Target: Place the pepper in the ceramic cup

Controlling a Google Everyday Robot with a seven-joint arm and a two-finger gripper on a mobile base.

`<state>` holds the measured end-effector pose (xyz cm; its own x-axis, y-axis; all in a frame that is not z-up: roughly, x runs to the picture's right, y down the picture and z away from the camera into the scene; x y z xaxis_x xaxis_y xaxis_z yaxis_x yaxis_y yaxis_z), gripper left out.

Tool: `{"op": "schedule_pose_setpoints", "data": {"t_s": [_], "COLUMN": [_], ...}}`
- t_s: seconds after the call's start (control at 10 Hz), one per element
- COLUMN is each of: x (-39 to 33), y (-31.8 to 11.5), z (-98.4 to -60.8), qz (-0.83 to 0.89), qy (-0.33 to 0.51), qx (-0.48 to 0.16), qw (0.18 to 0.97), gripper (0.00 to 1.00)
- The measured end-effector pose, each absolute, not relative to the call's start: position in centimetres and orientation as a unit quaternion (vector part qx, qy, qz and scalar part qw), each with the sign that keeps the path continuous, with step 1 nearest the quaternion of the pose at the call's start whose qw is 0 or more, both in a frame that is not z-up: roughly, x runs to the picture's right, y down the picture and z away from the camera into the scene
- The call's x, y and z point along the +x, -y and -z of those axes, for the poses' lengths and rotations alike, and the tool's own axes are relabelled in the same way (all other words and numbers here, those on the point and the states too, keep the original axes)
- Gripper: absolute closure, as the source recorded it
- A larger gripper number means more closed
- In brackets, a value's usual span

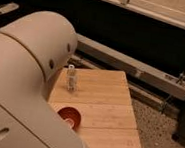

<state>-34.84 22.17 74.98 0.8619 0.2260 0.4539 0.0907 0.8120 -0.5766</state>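
The pepper and the ceramic cup are both in view. My gripper is out of view. The bulky white casing of my arm fills the left half of the camera view and covers the left side of the wooden table. Anything behind that casing is hidden.
A small clear shaker bottle stands upright near the table's back left. A red-orange round bowl sits nearer the front, partly cut off by the arm casing. Behind the table runs a metal rail. Speckled floor lies to the right.
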Motion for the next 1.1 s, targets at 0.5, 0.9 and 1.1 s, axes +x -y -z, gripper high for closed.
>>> {"op": "schedule_pose_setpoints", "data": {"t_s": [0.5, 0.9, 1.1], "x": [-35.1, -34.9, -34.8], "y": [-22.6, -23.0, -23.3], "z": [-75.8, -76.5, -76.8], "qz": [-0.042, -0.042, -0.04], "qy": [0.256, 0.251, 0.248], "qx": [-0.314, -0.321, -0.324], "qw": [0.913, 0.912, 0.912], "gripper": [0.32, 0.46, 0.46]}}
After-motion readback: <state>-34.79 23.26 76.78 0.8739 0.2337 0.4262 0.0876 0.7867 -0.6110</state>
